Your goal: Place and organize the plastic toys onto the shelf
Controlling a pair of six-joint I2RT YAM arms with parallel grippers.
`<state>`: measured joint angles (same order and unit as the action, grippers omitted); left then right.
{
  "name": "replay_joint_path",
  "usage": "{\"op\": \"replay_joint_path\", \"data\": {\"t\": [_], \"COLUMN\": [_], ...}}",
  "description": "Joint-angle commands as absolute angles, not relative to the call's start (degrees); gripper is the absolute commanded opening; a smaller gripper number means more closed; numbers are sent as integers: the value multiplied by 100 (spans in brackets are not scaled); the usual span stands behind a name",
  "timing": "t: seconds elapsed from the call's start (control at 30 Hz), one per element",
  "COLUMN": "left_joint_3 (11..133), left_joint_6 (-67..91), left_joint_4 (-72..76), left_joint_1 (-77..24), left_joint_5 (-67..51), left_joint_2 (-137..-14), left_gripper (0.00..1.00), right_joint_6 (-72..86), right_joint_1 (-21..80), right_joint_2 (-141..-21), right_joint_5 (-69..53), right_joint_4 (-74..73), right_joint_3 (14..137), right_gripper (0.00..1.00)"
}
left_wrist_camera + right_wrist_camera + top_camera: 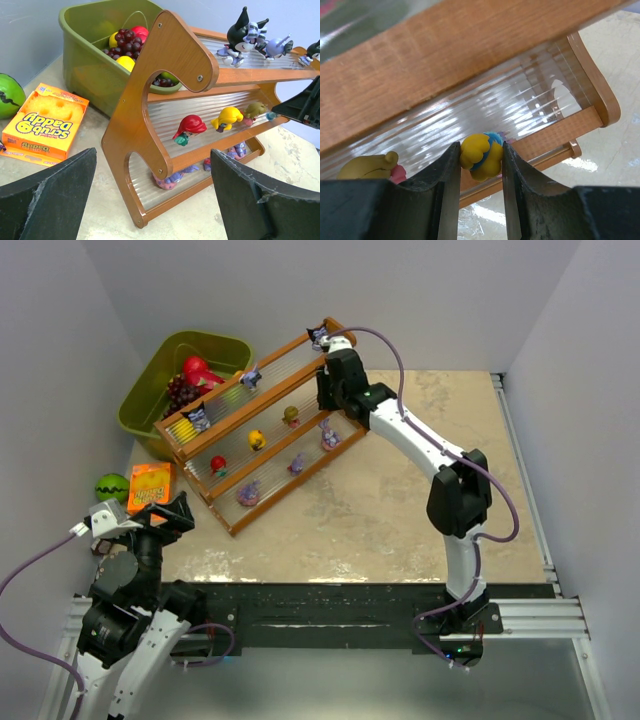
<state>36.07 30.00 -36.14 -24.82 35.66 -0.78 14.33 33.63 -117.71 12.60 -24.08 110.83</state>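
Observation:
The shelf (300, 345) stands slanted at the back left, with plastic toys on all three tiers. Dark figurines (197, 418) stand on the top tier. Red (218, 464), yellow (257, 439) and olive (291, 416) toys sit on the middle tier, and purple-pink ones (248, 493) on the bottom tier. My right gripper (323, 398) is at the right end of the middle tier. In the right wrist view that gripper (481, 165) is shut on a yellow toy with a blue band (481, 156), right of an olive toy (369, 167). My left gripper (154, 165) stands open and holds nothing, facing the shelf's left end (150, 100).
An olive-green bin (150, 380) with red fruit and grapes stands behind the shelf's left end. An orange sponge box (150, 485) and a green striped ball (112, 486) lie at the table's left edge. Bare tabletop (400, 510) stretches right of the shelf.

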Motion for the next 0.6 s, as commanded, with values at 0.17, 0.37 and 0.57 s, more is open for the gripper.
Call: {"op": "replay_joint_path", "data": {"t": [0.17,0.37,0.57], "left_joint_3": [3621,3621,3630], "left_joint_6": [3032,3032,3032], "left_joint_4": [-3454,-3454,-3463], "left_joint_1": [-2461,-2461,-2461], "left_joint_5": [3621,3621,3621], "left_joint_2": [343,343,352], "left_gripper": [100,100,100], "right_joint_6": [1547,1608,1617], "right_joint_1": [3349,3349,3357], "right_joint_2": [-11760,-11874,-12023], "right_joint_5": [1178,1204,1345], "right_joint_4": [-2197,-2188,-2267], "right_joint_3": [11364,11408,11610], "right_gripper": [1,8,9]}}
